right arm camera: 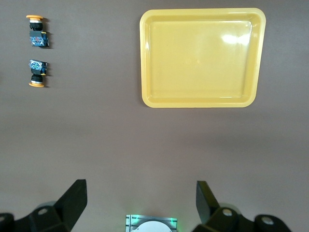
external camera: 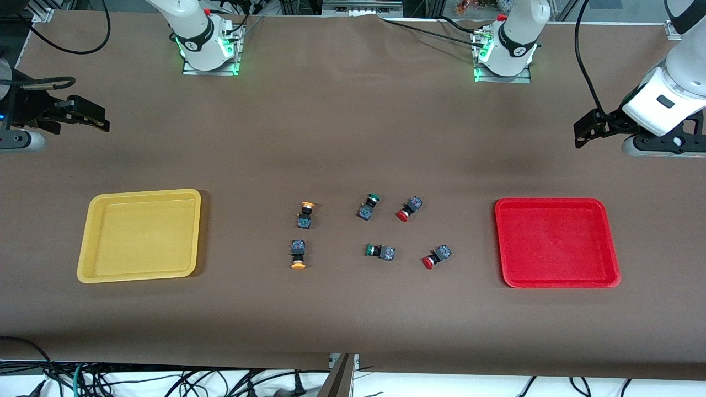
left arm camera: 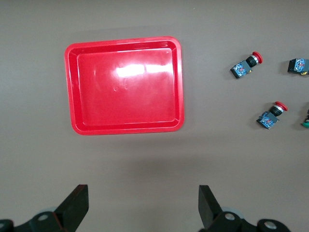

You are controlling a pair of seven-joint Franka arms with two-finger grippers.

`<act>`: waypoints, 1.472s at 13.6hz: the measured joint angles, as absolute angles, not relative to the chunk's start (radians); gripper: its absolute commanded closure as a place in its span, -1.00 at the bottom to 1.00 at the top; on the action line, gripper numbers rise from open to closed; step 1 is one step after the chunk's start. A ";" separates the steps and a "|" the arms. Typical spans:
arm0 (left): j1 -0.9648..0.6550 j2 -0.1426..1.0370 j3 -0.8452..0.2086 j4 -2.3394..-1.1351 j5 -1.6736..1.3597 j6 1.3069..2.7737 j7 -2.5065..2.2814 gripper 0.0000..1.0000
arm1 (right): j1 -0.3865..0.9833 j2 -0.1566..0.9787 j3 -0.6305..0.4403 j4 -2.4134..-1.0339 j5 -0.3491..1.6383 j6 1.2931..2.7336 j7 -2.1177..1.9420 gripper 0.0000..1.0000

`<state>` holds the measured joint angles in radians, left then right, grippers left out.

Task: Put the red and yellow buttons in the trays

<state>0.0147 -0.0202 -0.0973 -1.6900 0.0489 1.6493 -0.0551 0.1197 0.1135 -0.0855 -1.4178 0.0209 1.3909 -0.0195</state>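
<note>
Two yellow-capped buttons (external camera: 305, 214) (external camera: 298, 254) and two red-capped buttons (external camera: 408, 208) (external camera: 437, 257) lie in the middle of the table. The empty yellow tray (external camera: 144, 193) sits toward the right arm's end, the empty red tray (external camera: 551, 202) toward the left arm's end. My left gripper (external camera: 586, 128) is open and empty over bare table at its end; its wrist view shows it (left arm camera: 143, 203), the red tray (left arm camera: 123, 41) and both red buttons (left arm camera: 246, 65) (left arm camera: 271, 116). My right gripper (external camera: 91, 116) is open and empty over its end; its wrist view shows it (right arm camera: 141, 200), the yellow tray (right arm camera: 203, 11) and both yellow buttons (right arm camera: 36, 31) (right arm camera: 36, 72).
Two green-capped switches (external camera: 368, 206) (external camera: 380, 251) lie between the yellow and red buttons. The arm bases (external camera: 209, 52) (external camera: 504, 58) stand along the table's edge farthest from the front camera. Cables hang below the nearest edge.
</note>
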 measured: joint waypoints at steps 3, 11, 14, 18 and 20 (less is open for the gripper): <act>0.015 -0.020 -0.097 -1.690 0.049 1.631 -0.055 -1.00 | 0.119 0.113 -0.086 -1.418 0.021 1.391 -0.020 -1.00; 0.012 -0.004 -0.099 -1.683 0.049 1.630 -0.055 -1.00 | 0.118 0.128 -0.086 -1.418 0.021 1.396 -0.020 -1.00; -0.015 0.083 -0.107 -1.645 0.049 1.627 -0.055 -1.00 | 0.118 0.167 -0.086 -1.418 0.021 1.439 -0.020 -1.00; -0.047 0.242 -0.109 -1.611 0.048 1.684 -0.055 -1.00 | 0.124 0.265 -0.078 -1.420 0.021 1.537 -0.022 -1.00; -0.061 0.329 -0.115 -1.591 0.047 1.793 -0.054 -1.00 | 0.161 0.323 -0.071 -1.424 0.023 1.623 -0.013 -1.00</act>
<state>-0.0611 0.3293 -0.1151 -1.5905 0.0473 1.7932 -0.0540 0.1612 0.3230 -0.0710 -1.4238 0.0232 1.6231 -0.0128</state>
